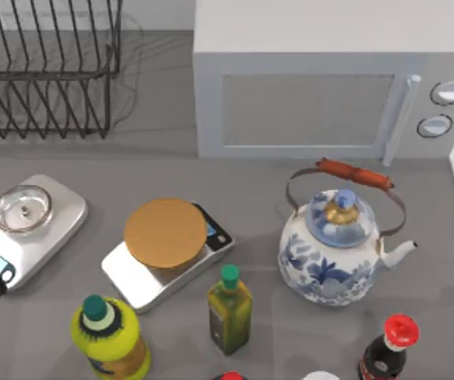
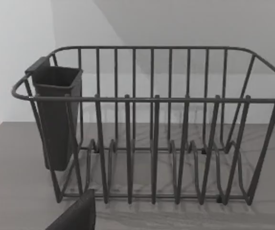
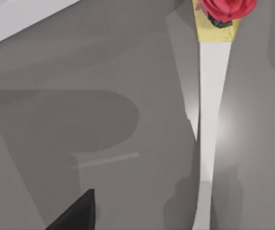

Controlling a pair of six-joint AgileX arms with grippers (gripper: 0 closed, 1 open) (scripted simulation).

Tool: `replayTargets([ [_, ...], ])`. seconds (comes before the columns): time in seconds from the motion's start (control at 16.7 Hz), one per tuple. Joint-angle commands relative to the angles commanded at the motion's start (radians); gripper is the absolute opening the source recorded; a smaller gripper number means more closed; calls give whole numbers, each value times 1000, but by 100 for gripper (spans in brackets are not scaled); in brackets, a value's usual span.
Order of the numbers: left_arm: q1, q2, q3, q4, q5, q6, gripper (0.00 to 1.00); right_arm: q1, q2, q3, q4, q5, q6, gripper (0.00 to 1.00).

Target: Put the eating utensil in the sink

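A long, slender, pale strip, possibly the handle of the eating utensil, is seen in the right wrist view lying on the grey counter; one end runs on into a yellow part with a red rose, and what kind of utensil it is cannot be told. A dark part of the right gripper is seen near it, apart from the strip; whether this gripper is spread or pressed together cannot be told. In the top view a red-capped dark sauce bottle is placed at the front right, with a blue-and-white porcelain kettle behind it and a white microwave at the back. The left gripper is pointed at a dark wire dish rack carrying a dark plastic cutlery cup; its state likewise cannot be told.
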Motion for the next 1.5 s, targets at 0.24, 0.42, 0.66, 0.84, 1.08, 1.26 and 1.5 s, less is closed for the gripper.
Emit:
replayTargets([
  [0.24,0,0,0,0,0,0,100,1,98,-107,217,0,3,100],
  [0.42,0,0,0,0,0,0,100,2,166,-182,358,0,5,100],
  [0.66,0,0,0,0,0,0,100,2,194,-211,408,0,6,100],
  [0.84,0,0,0,0,0,0,100,2,194,-211,408,0,6,92],
  [1.08,0,0,0,0,0,0,100,2,194,-211,408,0,6,62],
  [1.26,0,0,0,0,0,0,100,2,194,-211,408,0,6,40],
  [1.5,0,0,0,0,0,0,100,2,194,-211,408,0,6,10],
])
